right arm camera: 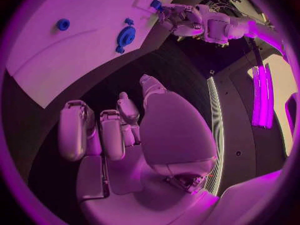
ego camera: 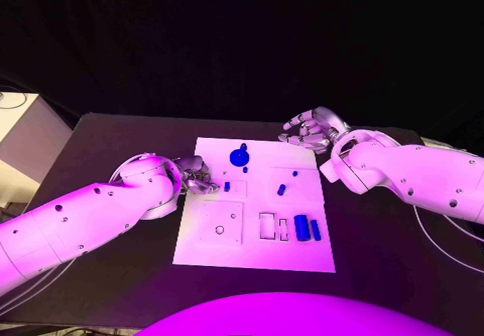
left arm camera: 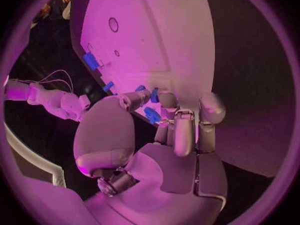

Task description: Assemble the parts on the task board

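Hovering at the task board's (ego camera: 212, 252) left edge, the left hand (ego camera: 191, 176) is opening, holding nothing; a small blue part (left arm camera: 152, 115) is standing on the board just beyond the fingertips (left arm camera: 164, 100). The right hand (ego camera: 312, 131) is idling past the board's far right corner, fingers loosely curled in, gripping nothing, palm off the plate.

Remaining parts are sitting on the board: a round blue disc (ego camera: 240, 157) near the far edge, a small peg (ego camera: 281, 189) mid-board, two upright blue blocks (ego camera: 308, 228) at the near right beside empty rectangular slots (ego camera: 267, 225).

Risks, as I'm reading it:
- A grip at the tips only would be shallow. Part could be rotating or slipping out during lowering.
- The small blue part is standing close to the fingertips, so a small hand movement could be knocking it.
- Pressing off-centre near the edge could be shifting the board on the table (ego camera: 121, 133).

Surface: black matte tabletop, white board lying flat mid-table. Room is dark beyond, with a pale cabinet (ego camera: 25, 133) standing at far left.
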{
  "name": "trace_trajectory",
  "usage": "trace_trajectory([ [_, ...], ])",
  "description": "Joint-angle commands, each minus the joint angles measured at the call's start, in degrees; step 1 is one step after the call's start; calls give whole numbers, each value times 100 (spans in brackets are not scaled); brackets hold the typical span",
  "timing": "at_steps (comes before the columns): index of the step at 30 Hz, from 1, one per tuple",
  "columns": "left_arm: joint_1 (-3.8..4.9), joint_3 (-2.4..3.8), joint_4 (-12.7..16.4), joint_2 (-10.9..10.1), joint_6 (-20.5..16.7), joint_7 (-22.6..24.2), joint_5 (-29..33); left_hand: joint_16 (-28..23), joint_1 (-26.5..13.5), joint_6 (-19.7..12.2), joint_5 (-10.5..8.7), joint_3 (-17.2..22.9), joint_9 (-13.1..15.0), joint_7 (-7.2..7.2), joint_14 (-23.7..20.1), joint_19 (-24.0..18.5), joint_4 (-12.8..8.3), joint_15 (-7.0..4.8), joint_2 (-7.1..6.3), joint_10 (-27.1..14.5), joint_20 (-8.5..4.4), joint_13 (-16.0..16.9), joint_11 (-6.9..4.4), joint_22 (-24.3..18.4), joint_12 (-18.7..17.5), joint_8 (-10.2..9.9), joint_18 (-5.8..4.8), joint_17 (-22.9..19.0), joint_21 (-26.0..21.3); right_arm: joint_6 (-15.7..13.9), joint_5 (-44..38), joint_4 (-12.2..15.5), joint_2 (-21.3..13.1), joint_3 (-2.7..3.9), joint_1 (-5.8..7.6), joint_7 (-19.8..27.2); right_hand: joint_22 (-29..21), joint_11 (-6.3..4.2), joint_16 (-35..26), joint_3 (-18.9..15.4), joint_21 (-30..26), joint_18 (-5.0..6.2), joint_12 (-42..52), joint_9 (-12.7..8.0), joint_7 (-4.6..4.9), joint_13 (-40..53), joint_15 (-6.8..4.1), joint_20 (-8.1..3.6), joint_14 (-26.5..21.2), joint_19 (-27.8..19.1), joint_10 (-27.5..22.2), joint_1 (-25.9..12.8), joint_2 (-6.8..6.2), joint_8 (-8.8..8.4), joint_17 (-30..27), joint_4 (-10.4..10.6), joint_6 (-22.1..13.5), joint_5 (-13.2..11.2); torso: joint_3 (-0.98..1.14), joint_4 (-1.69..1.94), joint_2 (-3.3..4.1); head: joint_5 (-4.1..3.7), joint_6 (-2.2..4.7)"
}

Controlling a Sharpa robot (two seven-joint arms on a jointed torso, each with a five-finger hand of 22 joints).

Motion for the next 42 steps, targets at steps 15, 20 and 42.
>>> trace_trajectory([
  [15,-23,-17,-37,-1,48,-70,54,45,-95,33,2,-232,-63,35,481,32,225,-21,49,55,-6,45,3,16,40,13,-42,1074,14,52,-49,-3,5,1,-2,44,438,2,-30,33,-20,97,-16,10,-4,-5,-38,-50,305,35,-17,-40,-1,18,497,5,-27,27,0,2,3,2,7],
  [20,-23,-17,-20,-8,44,-66,69,59,-78,55,13,-488,-101,28,492,56,357,-25,48,86,-7,80,-3,48,63,40,-48,1108,29,55,-49,-5,6,1,-2,44,438,2,-30,33,-20,97,-16,10,-4,-5,-38,-50,305,35,-17,-40,-1,18,497,5,-27,27,0,-1,2,0,2],
  [42,-25,-11,123,-72,-22,-72,50,68,-50,110,18,-833,-146,7,501,84,404,-39,95,92,-19,57,-18,82,50,91,-52,1134,46,72,-50,-7,1,0,-3,43,452,1,-27,44,-1,92,9,11,-5,6,-38,-52,308,45,5,-59,-8,22,507,5,-27,30,-5,1,2,-1,8],
])
